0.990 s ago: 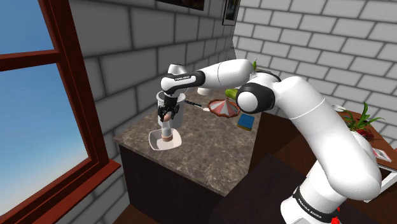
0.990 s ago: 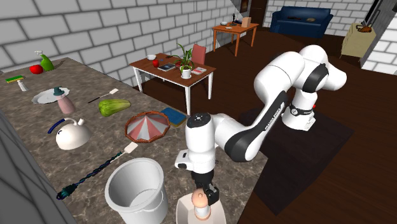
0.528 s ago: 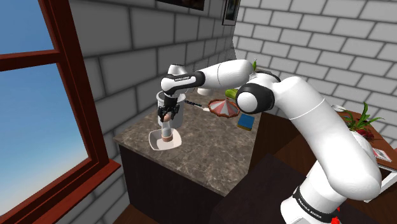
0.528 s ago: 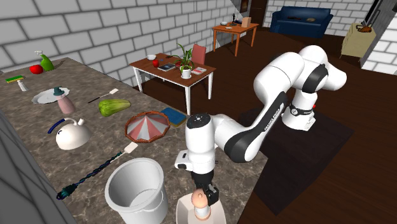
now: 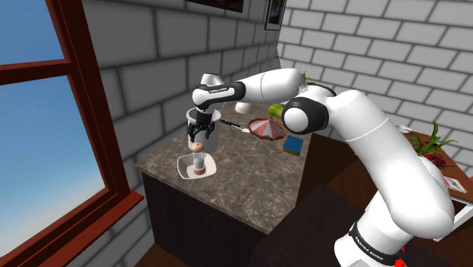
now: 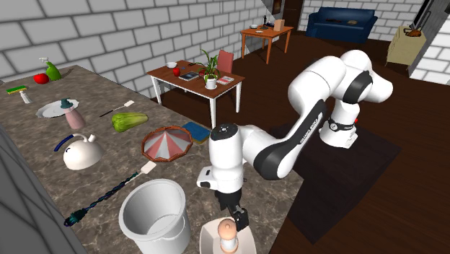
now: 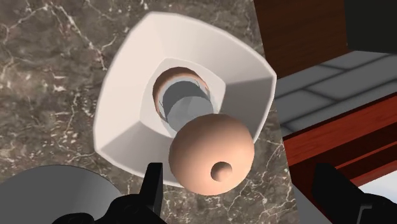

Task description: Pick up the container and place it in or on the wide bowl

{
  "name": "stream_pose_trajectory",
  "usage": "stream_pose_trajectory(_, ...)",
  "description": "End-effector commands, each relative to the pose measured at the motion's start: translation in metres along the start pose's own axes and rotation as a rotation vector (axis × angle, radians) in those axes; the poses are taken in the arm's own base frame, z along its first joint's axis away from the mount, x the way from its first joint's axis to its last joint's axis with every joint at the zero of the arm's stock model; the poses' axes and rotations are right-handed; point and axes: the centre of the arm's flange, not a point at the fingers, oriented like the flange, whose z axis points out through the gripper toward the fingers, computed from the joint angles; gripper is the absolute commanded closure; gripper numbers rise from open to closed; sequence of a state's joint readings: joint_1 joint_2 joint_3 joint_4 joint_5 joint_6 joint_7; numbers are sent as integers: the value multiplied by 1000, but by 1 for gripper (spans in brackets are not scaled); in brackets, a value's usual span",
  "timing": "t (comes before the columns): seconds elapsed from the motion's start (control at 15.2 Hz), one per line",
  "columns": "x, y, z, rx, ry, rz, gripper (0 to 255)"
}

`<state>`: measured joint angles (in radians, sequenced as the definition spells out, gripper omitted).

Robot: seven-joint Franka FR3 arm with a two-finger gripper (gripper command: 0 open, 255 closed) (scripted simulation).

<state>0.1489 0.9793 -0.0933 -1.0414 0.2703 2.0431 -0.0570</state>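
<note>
Container (image 7: 210, 154) upright in wide bowl (image 7: 127, 108), just below parted fingers (image 7: 331, 189), unheld.

The tabletop (image 6: 32, 148) was a long slab of dark stone veined with white. At its near end in the second exterior view, the white wide bowl (image 6: 209, 239) sat directly on the stone, just beside a tall white bucket (image 6: 151, 216). Beyond the bucket lay a long dark brush (image 6: 108, 195). Past that were a round red-and-white striped dish (image 6: 167, 142) and a flat blue block (image 6: 196, 131) just beside it. Farther along stood a white kettle (image 6: 81, 154), a green vegetable (image 6: 130, 121) and a pale spatula (image 6: 117, 110). A pink bottle (image 6: 73, 117) stood at the edge of a white plate (image 6: 49, 110). At the far end were a red fruit (image 6: 41, 78), a green spray bottle (image 6: 53, 71) and a small scrubber (image 6: 19, 91).
</note>
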Motion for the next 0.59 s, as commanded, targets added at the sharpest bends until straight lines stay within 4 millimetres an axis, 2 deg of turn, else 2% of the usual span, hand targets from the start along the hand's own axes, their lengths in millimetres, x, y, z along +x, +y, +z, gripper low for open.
stream_pose_trajectory(0.0, -1, -1, -24, 0, 0, 0, 0)
stream_pose_trajectory(0.07, -1, -1, -35, 0, 0, 0, 0)
stream_pose_trajectory(0.53, -1, -1, -35, 0, 0, 0, 0)
